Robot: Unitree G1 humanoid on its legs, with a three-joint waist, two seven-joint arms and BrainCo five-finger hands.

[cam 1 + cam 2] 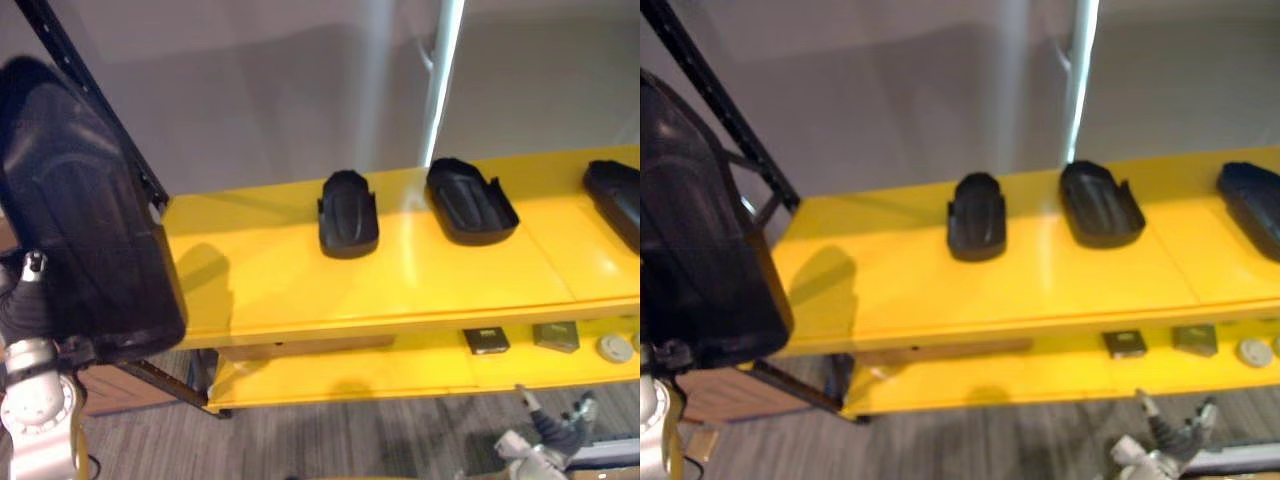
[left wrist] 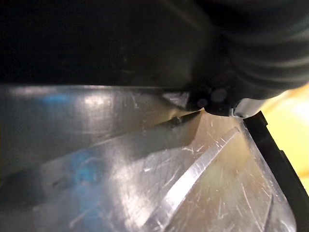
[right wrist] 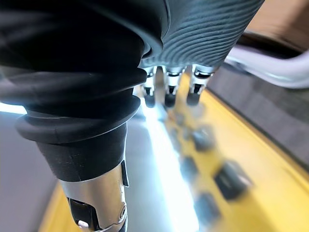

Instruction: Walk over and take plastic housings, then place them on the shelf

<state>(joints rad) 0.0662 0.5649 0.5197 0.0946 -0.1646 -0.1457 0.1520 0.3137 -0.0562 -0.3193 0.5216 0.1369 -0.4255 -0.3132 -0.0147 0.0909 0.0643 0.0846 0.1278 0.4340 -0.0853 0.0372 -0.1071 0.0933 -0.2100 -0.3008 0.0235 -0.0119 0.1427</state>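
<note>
— Where is the plastic housing?
— One black housing (image 1: 80, 200) is up at the robot's left, close to the head camera and well above the yellow shelf (image 1: 300, 290); it hangs out past the shelf's left end, apart from it; the left wrist view looks into its glossy, scratched inner face.
— And the left hand (image 2: 263, 58)?
— Its dark ribbed cover sits right against the housing; the fingers are nearly closed, gripping it.
— The right hand (image 1: 548, 440)?
— Low at the right, over the grey floor (image 1: 330, 440) in front of the shelf; its fingers are straight and spread apart, holding nothing.
— What lies on the shelf?
— Three more black housings on the top board, hollow side up: a middle-left housing (image 1: 347, 215); a middle-right housing (image 1: 470, 200) just beside it, apart; a far-right housing (image 1: 615, 200) cut by the edge of the view.
— Below?
— On the lower board (image 1: 350, 375), near its right end: a dark square block (image 1: 486, 341), a second block (image 1: 556, 336), a pale round disc (image 1: 615, 348).
</note>
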